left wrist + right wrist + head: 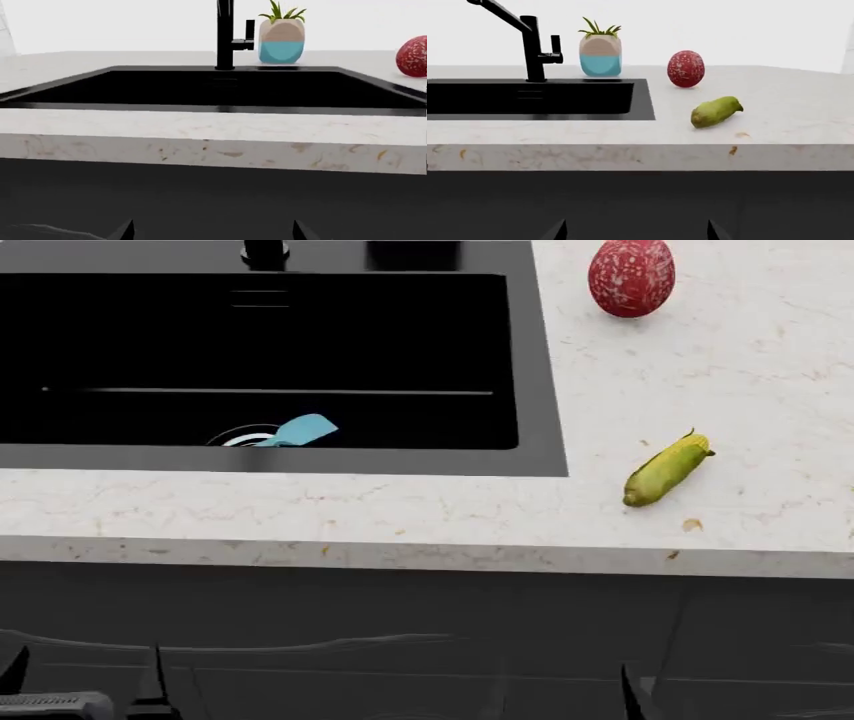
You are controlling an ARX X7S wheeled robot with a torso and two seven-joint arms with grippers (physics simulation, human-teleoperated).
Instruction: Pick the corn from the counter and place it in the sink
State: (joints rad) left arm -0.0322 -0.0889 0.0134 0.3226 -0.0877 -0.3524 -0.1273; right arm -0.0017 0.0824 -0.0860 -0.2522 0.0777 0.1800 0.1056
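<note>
The corn (667, 470) lies on the white marble counter (400, 505) to the right of the black sink (541, 390), tip pointing away; it also shows in the right wrist view (715, 111). The sink also shows in the left wrist view (220, 90). Both grippers hang below the counter's front edge, before the dark cabinet. My left gripper (212, 232) is open and empty, facing the sink. My right gripper (635, 232) is open and empty, low and short of the corn. In the head view only fingertips (627, 695) show at the bottom.
A red speckled fruit (631, 276) stands behind the corn. A light-blue spatula (296, 430) lies in the sink near the drain. A black faucet (530, 42) and a small potted plant (600, 50) stand behind the sink.
</note>
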